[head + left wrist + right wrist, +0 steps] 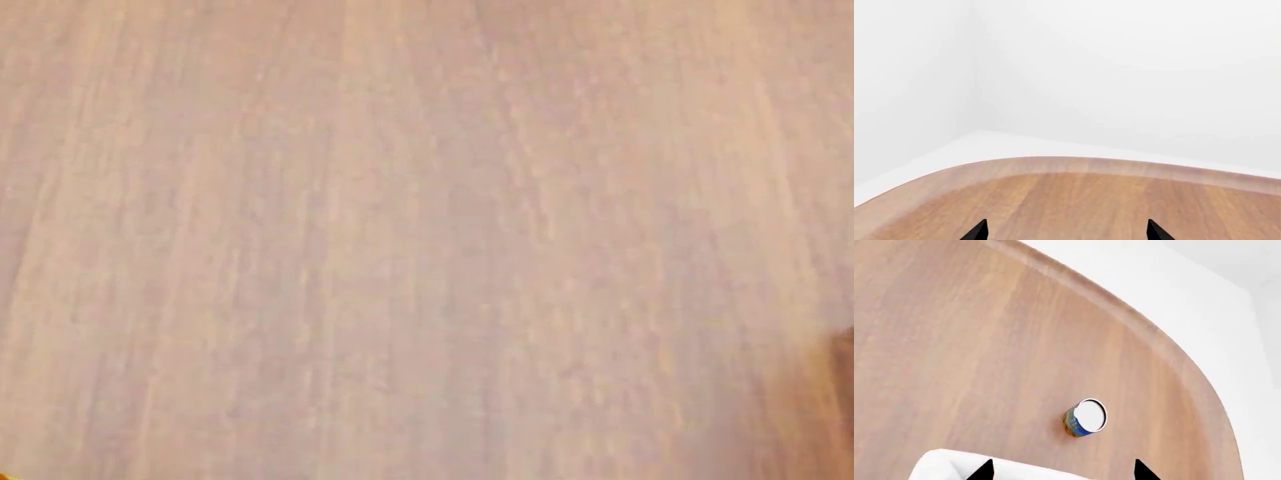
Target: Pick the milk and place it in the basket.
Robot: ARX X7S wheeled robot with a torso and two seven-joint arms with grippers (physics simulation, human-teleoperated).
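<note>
The milk is not in view in any frame. The basket shows only as a white cloth-lined rim [941, 464] at the edge of the right wrist view, under my right gripper [1062, 471]. That gripper's two black fingertips stand wide apart with nothing between them. My left gripper [1066, 231] is also open and empty, over bare wooden table [1074, 205] near its rounded edge. The head view shows only the wooden table top [427, 240]; neither gripper shows there.
A small blue can with a white lid [1086, 417] stands on the table beyond the basket rim. The table's curved edge [1154, 335] runs close to white walls [1121, 75]. A dark sliver [846, 350] sits at the head view's right edge.
</note>
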